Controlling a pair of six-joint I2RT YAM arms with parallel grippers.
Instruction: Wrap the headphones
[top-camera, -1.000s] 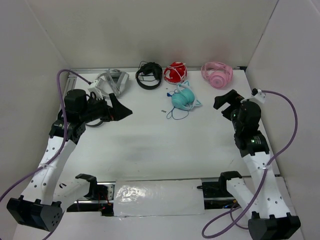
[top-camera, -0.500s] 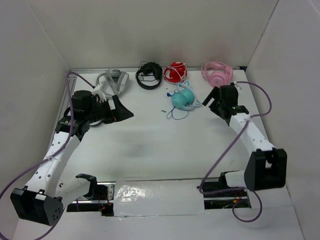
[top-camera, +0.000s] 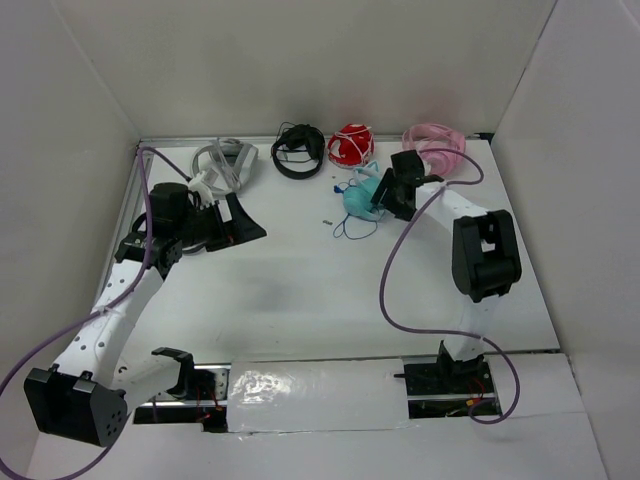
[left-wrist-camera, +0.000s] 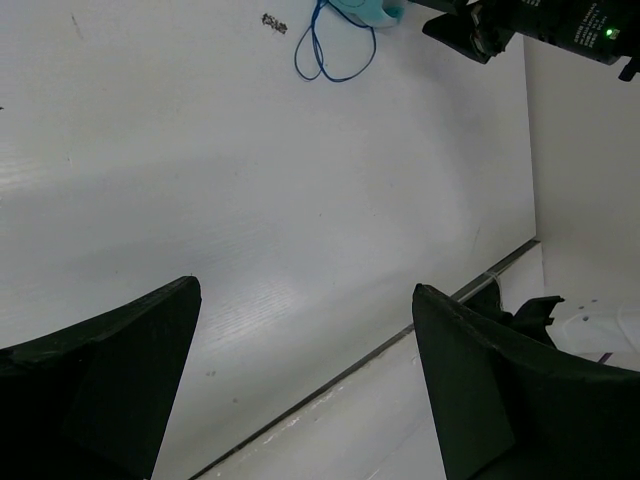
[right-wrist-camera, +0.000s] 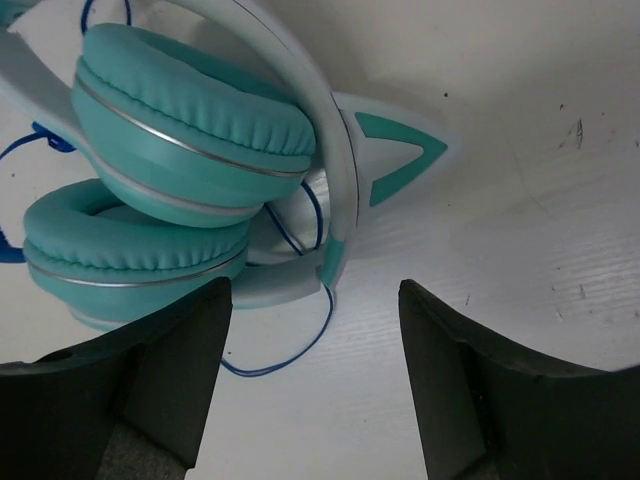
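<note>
Hidden and cut-off bits
From above, the right arm (top-camera: 442, 203) covers one side of the headphones (top-camera: 357, 201). In the right wrist view they run off the top and left edges. The speck (top-camera: 327, 220) on the table (top-camera: 300, 290) is too small to tell.

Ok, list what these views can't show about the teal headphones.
- Top view: the right gripper covers the headphones' right side.
- Left wrist view: top edge cuts off most of the headphones.
- Right wrist view: cable leaves the left edge; plug unseen.
- Top view: speck beside them, too small to identify.
</note>
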